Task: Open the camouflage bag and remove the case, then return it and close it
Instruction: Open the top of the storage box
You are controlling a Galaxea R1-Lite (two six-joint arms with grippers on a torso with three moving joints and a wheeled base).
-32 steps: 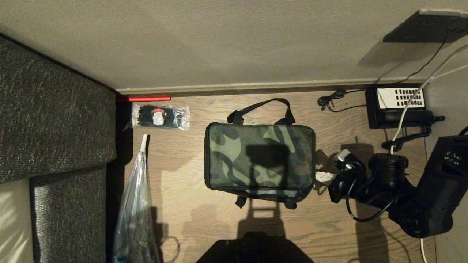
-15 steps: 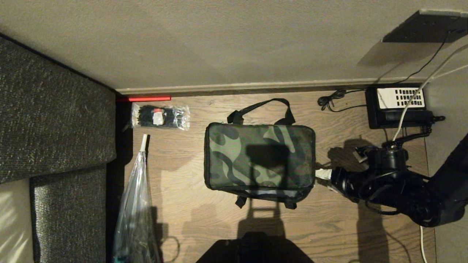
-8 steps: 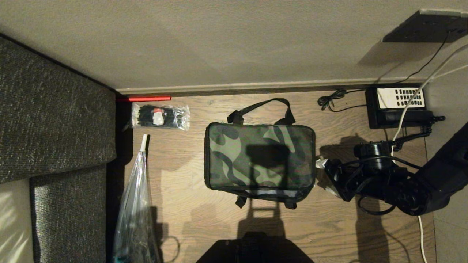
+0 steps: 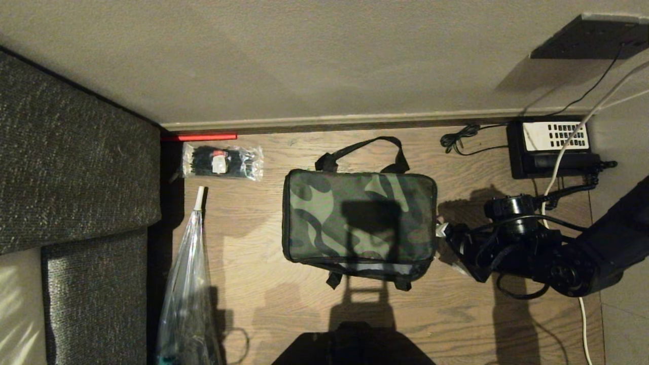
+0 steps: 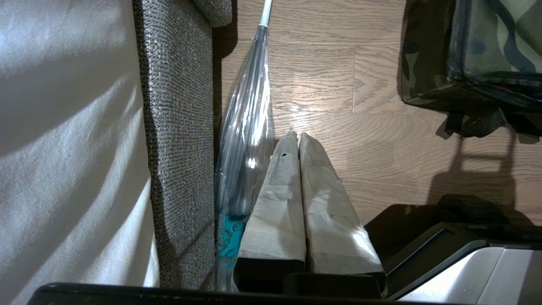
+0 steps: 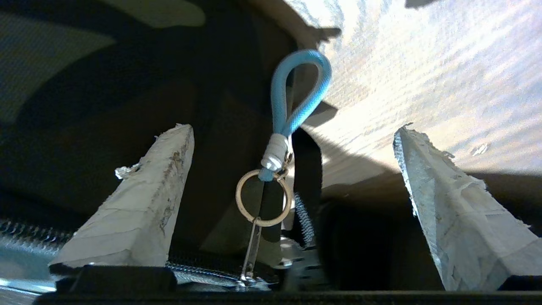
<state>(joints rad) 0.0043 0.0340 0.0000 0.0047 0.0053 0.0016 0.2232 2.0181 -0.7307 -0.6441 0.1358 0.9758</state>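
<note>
Camouflage bag point(image 4: 360, 218) zipped; case hidden; right gripper point(image 6: 292, 169) fingers apart.

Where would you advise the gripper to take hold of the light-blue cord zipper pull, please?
Best around the light-blue cord loop, probably just above its brass ring, coming from the camouflage bag's right end; it hangs free midway between the open right gripper.

place: home room | cues: wood floor point(image 4: 263, 304); grey sofa point(image 4: 76, 152); skirting board point(image 4: 329, 121)
</note>
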